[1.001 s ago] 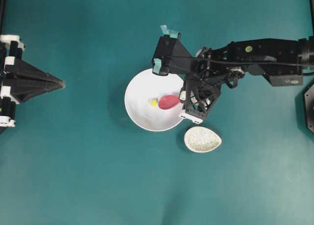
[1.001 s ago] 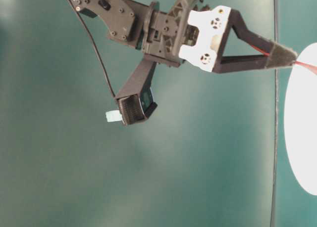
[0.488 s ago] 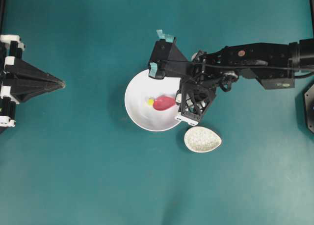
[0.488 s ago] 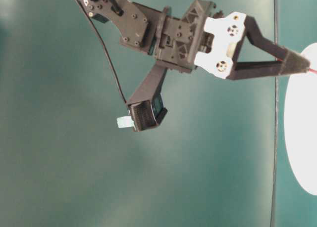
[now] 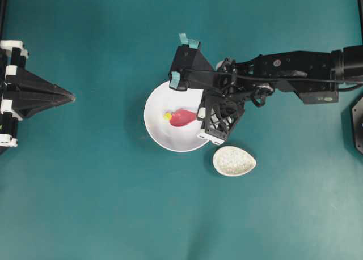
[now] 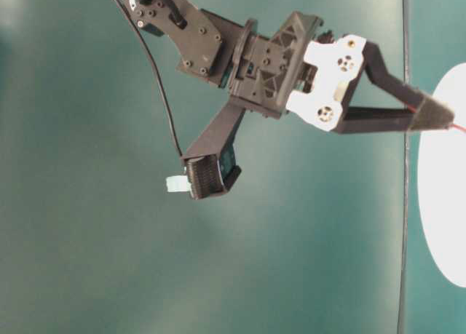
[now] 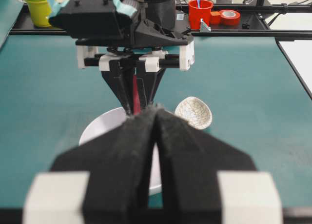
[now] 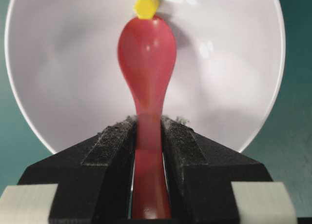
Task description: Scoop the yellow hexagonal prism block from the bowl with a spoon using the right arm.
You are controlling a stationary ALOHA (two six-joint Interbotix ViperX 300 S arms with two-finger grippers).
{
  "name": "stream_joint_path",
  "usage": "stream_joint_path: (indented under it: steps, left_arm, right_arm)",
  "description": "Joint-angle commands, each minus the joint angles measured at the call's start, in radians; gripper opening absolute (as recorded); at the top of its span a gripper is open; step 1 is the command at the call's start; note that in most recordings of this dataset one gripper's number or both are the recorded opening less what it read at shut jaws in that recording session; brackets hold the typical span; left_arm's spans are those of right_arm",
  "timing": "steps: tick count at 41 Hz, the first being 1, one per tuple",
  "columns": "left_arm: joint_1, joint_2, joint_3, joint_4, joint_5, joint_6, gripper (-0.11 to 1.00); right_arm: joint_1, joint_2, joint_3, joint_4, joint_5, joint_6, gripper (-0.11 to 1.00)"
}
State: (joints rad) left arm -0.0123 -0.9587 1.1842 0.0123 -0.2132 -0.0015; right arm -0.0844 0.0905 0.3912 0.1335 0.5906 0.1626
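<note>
Risk: spoon [image 8: 146,58] tip, pinched in right gripper [image 8: 147,131], may shove block [image 8: 146,5] up far bowl [image 8: 234,63] wall instead of sliding under.

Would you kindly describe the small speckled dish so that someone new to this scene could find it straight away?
Start at the large white bowl in the middle of the teal table. Just off its lower-right rim sits the speckled dish. It is much smaller, teardrop-shaped rather than round, crackle-patterned rather than plain, and holds nothing.
</note>
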Motion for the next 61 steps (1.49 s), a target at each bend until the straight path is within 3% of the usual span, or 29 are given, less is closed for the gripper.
stream_joint_path:
  steps: [1,31,61]
  left_arm:
    - [-0.003,0.008,-0.02,0.003,-0.011,0.0,-0.01]
    - [-0.003,0.008,-0.02,0.003,-0.009,-0.003,-0.01]
    - [-0.003,0.008,-0.02,0.003,-0.008,-0.003,-0.01]
  right_arm:
    - [0.002,-0.012,-0.021,0.0,-0.035,-0.002,0.22]
    - [0.011,-0.028,0.032,0.0,-0.17,0.002,0.22]
    - [0.041,-0.163,0.265,0.003,-0.532,0.006,0.22]
